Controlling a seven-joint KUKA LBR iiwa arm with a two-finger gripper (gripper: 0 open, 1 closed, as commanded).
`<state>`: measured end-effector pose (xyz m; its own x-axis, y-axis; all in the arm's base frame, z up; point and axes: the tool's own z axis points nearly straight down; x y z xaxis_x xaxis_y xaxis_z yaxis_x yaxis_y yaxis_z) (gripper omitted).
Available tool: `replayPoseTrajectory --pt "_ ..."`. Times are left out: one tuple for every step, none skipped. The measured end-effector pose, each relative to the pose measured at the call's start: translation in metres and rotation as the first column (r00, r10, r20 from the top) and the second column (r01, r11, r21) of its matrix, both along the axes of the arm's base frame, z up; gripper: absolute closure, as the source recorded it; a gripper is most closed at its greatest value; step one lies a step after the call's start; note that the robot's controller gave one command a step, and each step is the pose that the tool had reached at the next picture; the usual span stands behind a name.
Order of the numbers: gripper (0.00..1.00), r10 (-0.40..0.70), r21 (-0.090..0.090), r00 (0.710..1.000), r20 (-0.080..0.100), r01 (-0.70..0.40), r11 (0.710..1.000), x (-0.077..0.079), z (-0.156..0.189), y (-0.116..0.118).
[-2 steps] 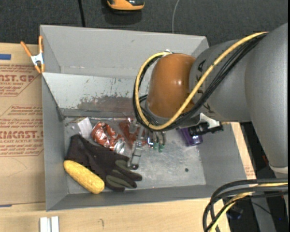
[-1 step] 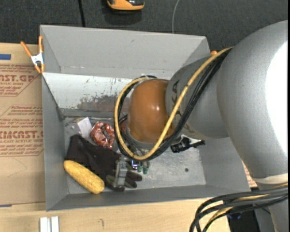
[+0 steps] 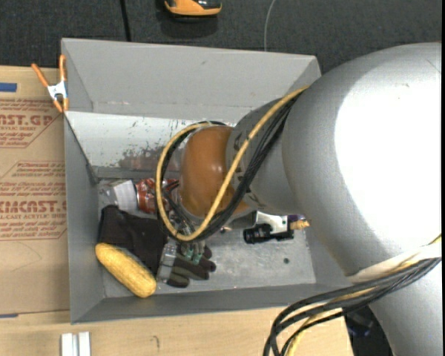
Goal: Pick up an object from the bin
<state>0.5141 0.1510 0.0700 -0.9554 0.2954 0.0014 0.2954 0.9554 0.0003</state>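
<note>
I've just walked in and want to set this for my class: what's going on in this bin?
A robot arm reaches down into the grey metal bin. Its claw sits low near the view's lower wall, close beside a yellow corn cob and the edge of a dark cloth. A red-and-white container and a small black-and-white object lie further off. Whether it grips anything cannot be seen.

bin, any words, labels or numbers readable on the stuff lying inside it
Nothing inside the bin can be read.
red and white crumpled thing by the left wall: has some print, too blurred to read.
yellow corn cob: no lettering visible.
dark cloth: no lettering visible.
black and white small part: too small to tell.
</note>
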Motion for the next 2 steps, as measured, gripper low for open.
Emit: replayPoseTrajectory --pt "1.0 0.065 -0.001 0.998 0.002 -0.065 0.998 -0.0247 0.0002 0.0061" --pt "1.0 0.065 -0.001 0.998 0.002 -0.065 0.998 -0.0246 0.0001 0.0061"
